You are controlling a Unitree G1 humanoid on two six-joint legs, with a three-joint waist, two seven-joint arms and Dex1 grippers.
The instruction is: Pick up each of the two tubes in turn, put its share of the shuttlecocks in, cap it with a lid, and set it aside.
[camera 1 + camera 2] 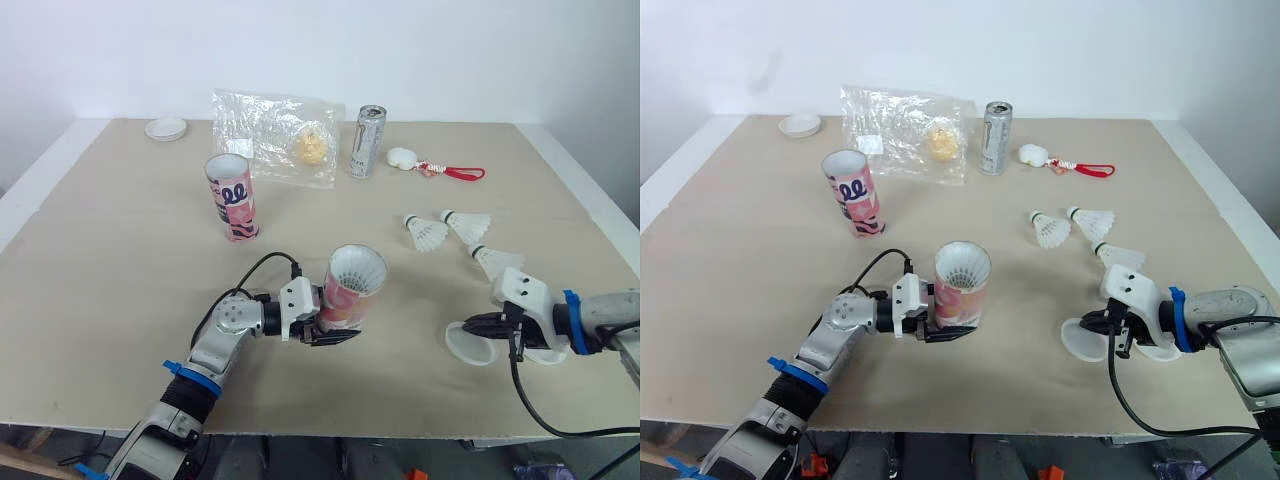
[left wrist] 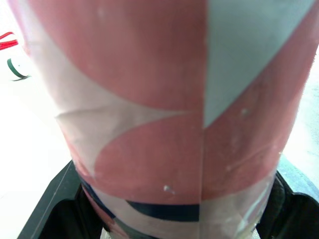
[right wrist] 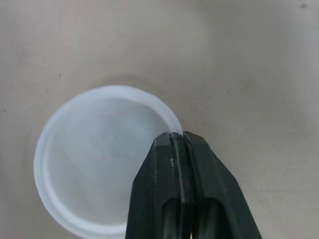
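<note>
My left gripper (image 1: 334, 334) is shut on the lower part of a pink patterned tube (image 1: 349, 292) at the front middle of the table. The tube leans with its open mouth up and white shuttlecock feathers showing inside. In the left wrist view the tube wall (image 2: 164, 99) sits between the black fingers (image 2: 47, 211). My right gripper (image 1: 482, 326) is shut on the rim of a white lid (image 3: 99, 159) lying at the front right. A second pink tube (image 1: 231, 197) stands upright and open at the back left. Three shuttlecocks (image 1: 427, 233) lie right of centre.
Another white lid (image 1: 166, 128) rests at the far left corner. Along the back edge lie a clear plastic bag with a yellow item (image 1: 275, 135), a metal can (image 1: 367, 142) and a white charm on a red strap (image 1: 402, 157). The table edge runs close behind both arms.
</note>
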